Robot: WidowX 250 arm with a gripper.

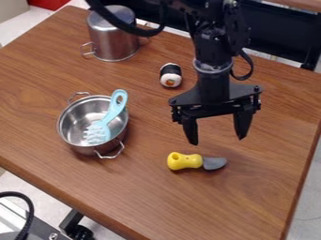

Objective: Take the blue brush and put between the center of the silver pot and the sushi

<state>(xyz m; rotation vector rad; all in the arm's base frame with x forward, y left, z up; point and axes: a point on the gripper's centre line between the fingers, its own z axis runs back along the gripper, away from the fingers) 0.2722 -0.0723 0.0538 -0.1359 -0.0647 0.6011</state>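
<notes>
Pale blue and probably plastic, the brush (115,112) lies tilted in an open metal pot (84,150), off to the camera's left of the hand (217,140). The hand is released: its two fingers are spread, with nothing between them. The brush's nearer end is its head, the bristles (95,134) down in the pot; they would likely bend under a pinch and make a poor hold. Farther along, the handle leans over the rim on the side towards the hand, and should serve better: stiff, light and slim, though perhaps smooth enough to swivel if caught off centre. Best to grip across it partway up, clear of the rim and short of the hole in its end. It seems hardly fragile, but a crooked lift could snag the head and drag the pot along.

Counting near to far: one toy knife (186,161), yellow-handled, on the camera side of the hand; one open pot with one brush in it, to the hand's camera-left; one piece of sushi (171,76), beyond the hand on that same side; and one upturned pot (115,40), farther that way again. So two silver pots share one wooden worktop (244,201), and the wording alone doesn't settle which is meant
</notes>
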